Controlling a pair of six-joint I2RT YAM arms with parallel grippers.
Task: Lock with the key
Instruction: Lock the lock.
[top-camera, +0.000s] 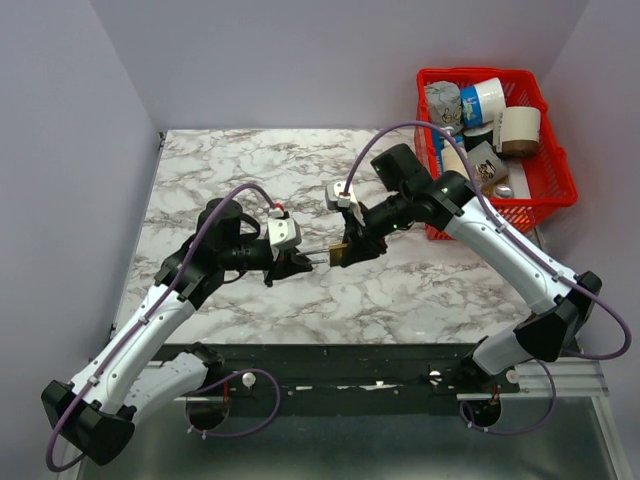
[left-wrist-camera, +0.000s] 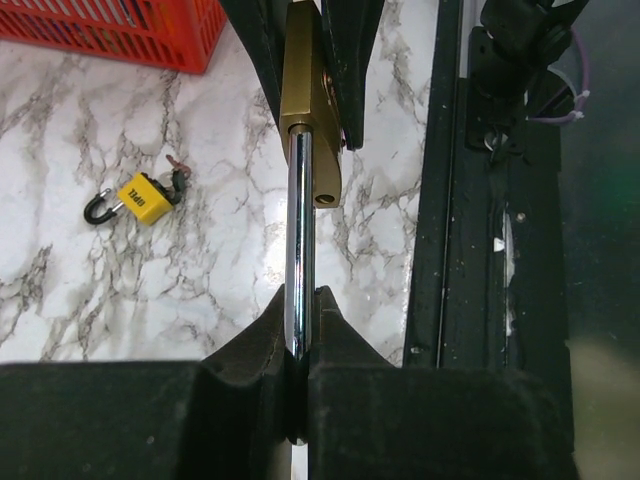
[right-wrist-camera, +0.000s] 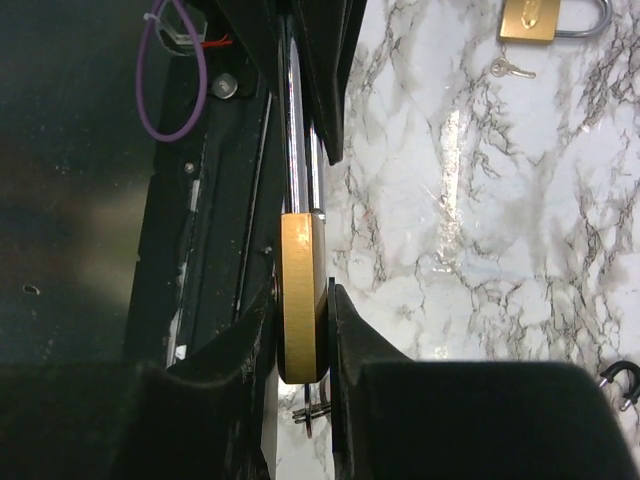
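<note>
The left claw (top-camera: 297, 262) is pinched narrow on the chrome shackle (left-wrist-camera: 298, 240) of a brass padlock (top-camera: 338, 252). In the left wrist view its two black fingers (left-wrist-camera: 245, 350) press the steel bar from both sides. The right claw (top-camera: 347, 248) meets it from the opposite side and grips the lock's brass body. In the right wrist view that body sits tight between the two fingers (right-wrist-camera: 355, 330), with the shackle running straight away from the camera.

The lock hangs in the air between the two claws, above the near middle of the marble worktop (top-camera: 230, 180), with its shackle lying roughly level. The long leg of the shackle is seated in the body. The other hole on that face is bare, so the lock is open. A small metal piece that looks like a key (right-wrist-camera: 312, 408) pokes from the bottom of the body, though it is partly hidden by the fingers.

A yellow padlock (left-wrist-camera: 140, 197) lies on the worktop with its dark shackle and a small key at its end. A second brass padlock (right-wrist-camera: 545, 18) lies farther off with a loose key (right-wrist-camera: 510, 68) just beside it. A red basket (top-camera: 545, 185) holding assorted items stands at the far right corner.
</note>
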